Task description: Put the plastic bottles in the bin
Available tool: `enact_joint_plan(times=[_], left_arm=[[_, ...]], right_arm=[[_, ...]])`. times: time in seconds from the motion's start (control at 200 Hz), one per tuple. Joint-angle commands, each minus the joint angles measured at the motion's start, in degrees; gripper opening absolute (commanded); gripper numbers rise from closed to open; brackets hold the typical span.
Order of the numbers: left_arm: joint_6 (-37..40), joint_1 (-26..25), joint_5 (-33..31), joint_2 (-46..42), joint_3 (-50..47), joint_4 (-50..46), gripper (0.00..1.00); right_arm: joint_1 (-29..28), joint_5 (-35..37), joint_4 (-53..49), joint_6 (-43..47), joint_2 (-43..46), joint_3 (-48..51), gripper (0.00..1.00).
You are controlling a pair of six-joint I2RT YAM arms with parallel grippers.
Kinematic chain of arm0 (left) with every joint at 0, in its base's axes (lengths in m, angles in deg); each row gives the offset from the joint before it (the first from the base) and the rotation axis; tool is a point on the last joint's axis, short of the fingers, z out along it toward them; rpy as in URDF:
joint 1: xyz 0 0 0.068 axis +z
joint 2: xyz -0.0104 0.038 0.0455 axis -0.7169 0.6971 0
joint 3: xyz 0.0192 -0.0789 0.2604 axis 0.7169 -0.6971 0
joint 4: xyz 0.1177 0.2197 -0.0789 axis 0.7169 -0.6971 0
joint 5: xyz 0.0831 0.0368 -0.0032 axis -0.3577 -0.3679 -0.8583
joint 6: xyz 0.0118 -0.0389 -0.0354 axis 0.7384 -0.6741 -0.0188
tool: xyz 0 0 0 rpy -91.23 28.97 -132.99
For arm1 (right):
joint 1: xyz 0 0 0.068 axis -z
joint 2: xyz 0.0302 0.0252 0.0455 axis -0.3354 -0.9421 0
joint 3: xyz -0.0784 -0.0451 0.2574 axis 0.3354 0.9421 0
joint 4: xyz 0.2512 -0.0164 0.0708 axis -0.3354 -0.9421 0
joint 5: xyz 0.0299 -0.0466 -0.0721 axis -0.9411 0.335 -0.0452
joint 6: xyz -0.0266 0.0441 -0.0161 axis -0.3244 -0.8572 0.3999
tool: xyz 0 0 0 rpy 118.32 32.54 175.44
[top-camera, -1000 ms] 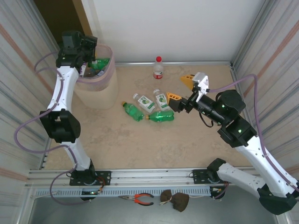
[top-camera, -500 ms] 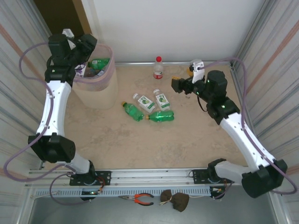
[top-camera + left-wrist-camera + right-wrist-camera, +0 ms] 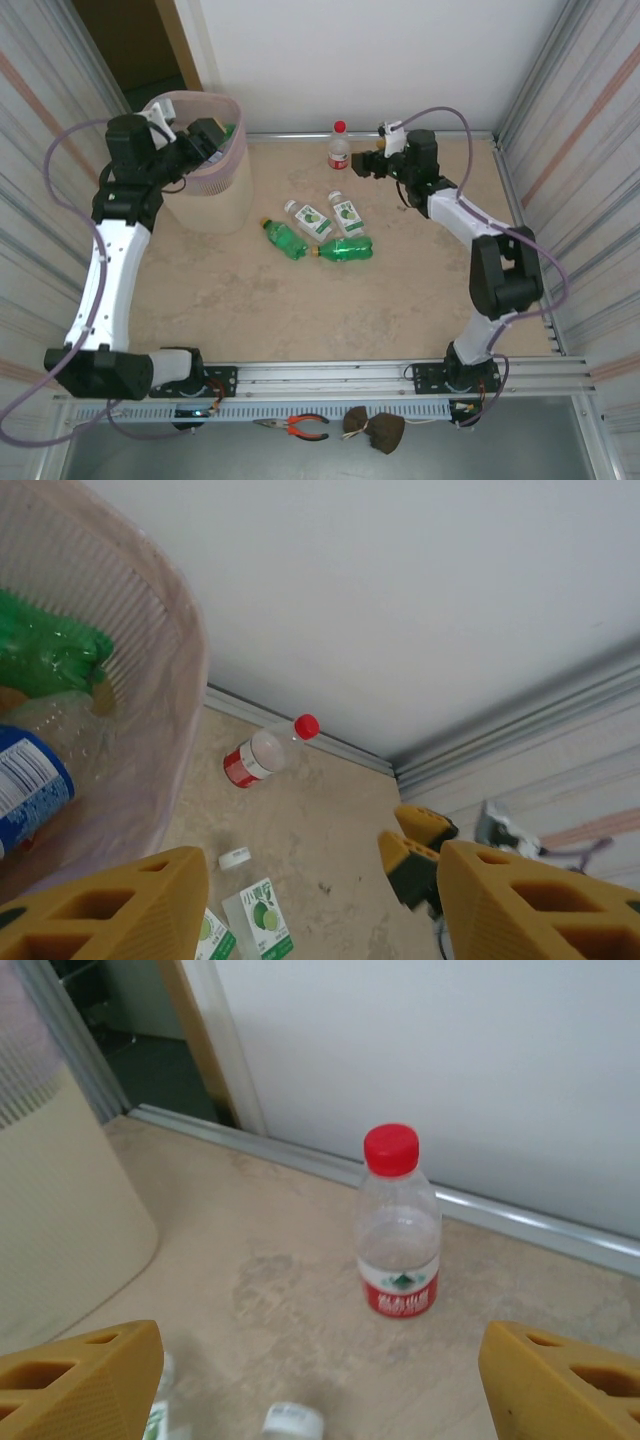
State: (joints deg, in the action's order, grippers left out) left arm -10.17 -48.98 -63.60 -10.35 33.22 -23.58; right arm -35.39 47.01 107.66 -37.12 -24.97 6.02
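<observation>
Left hand (image 3: pixel 322 870) and right hand (image 3: pixel 320 1345) gape empty; clear red-capped bottle (image 3: pixel 397 1225) stands upright, seemingly drained.

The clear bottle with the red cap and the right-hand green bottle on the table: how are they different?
The clear plastic bottle with the red cap stands upright; the green plastic bottle lies on its side. The clear one stands alone near the back wall; the green one lies among three other bottles. Both are outside the pinkish bin.

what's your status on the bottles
Left end effector open, empty, at bin rim. Right end effector open, facing upright red-capped bottle. Four bottles lying loose. Approach looks clear.
</observation>
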Motion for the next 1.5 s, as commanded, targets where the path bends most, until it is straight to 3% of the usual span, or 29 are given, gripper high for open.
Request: enact_joint_plan(times=[0.0, 0.2, 0.446, 0.686, 0.967, 1.498], left_arm=[[1.6, -0.1, 1.8, -4.1, -3.6, 0.2, 0.65], [0.8, -0.7, 3.3, -5.1, -4.1, -1.2, 0.66], [1.1, -1.7, 3.5, -3.6, -2.7, -1.5, 0.68], [1.1, -3.9, 3.7, 0.1, -1.2, -2.4, 0.69], [0.9, -4.6, 4.6, 2.7, -0.6, -3.3, 0.68], [1.4, -4.6, 4.3, 2.5, -2.1, -3.2, 0.69]], right_arm=[[0.1, -0.8, 8.3, 0.5, -5.7, -6.1, 0.81], [-0.1, -1.2, 11.1, -1.2, -18.2, -18.4, 0.81], [-0.6, -0.6, 6.4, 0.1, -30.8, -35.6, 0.82], [-0.5, -2.2, 3.3, 1.3, -38.9, -45.9, 0.82], [-0.8, -4.1, 3.9, 1.2, -43.0, -47.8, 0.76], [-1.1, -4.3, 2.7, 3.1, -44.3, -49.2, 0.47]])
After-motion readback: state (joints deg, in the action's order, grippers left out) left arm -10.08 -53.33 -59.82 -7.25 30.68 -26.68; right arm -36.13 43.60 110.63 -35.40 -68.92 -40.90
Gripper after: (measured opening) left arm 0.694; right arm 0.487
